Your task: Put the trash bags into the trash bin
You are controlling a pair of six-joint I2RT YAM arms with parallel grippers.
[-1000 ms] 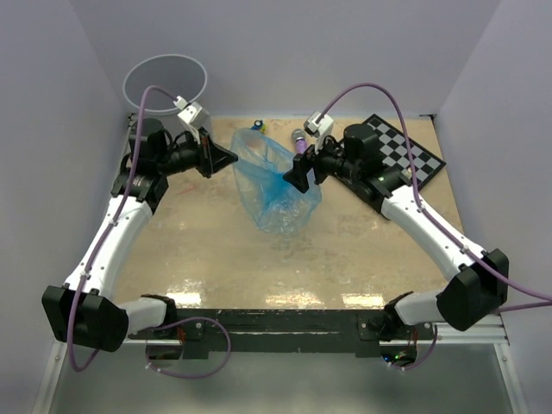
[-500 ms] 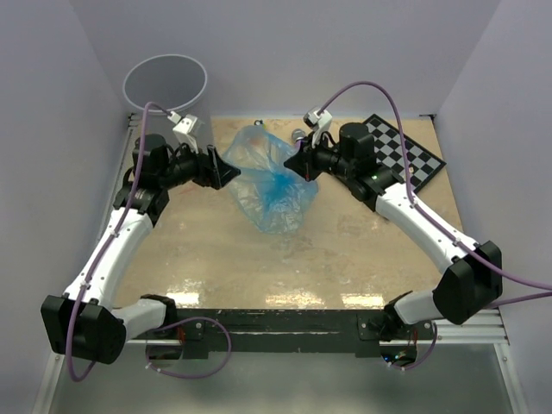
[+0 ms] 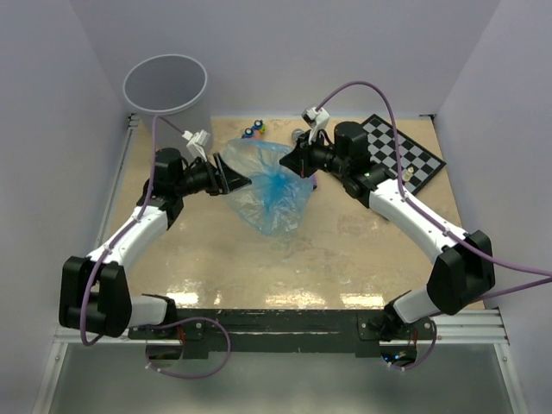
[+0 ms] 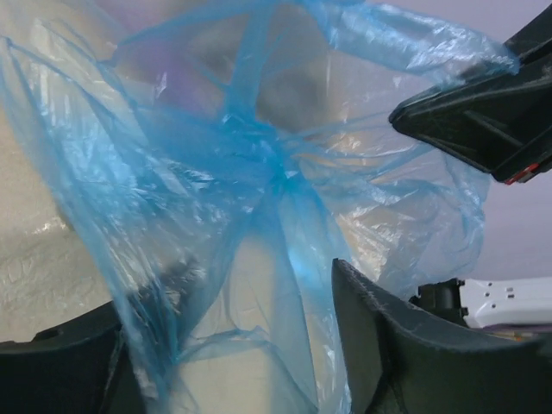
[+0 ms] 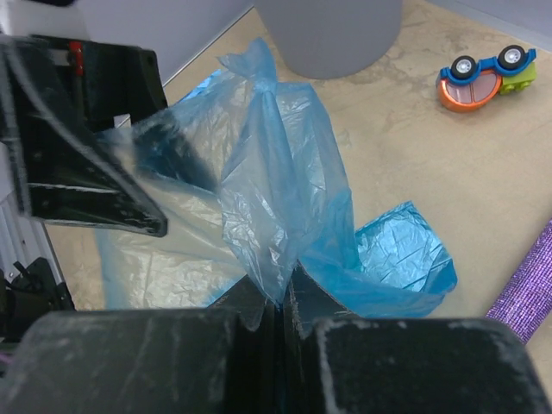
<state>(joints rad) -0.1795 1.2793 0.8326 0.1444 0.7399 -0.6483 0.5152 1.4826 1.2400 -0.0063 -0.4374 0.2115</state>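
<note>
Right pincer (image 5: 280, 299) clamps one trash bag (image 5: 278, 194) near one trash bin (image 5: 332, 34).

**Cameras: one overhead, two wrist close-ups**

Top external sits high behind the arm bases, looking down on the whole desk (image 3: 207, 250). Left wrist looks out past left gripper (image 4: 224, 297), right wrist past right gripper (image 5: 280, 293), both very near. All share the trash bags (image 3: 272, 190) between grippers.
</note>
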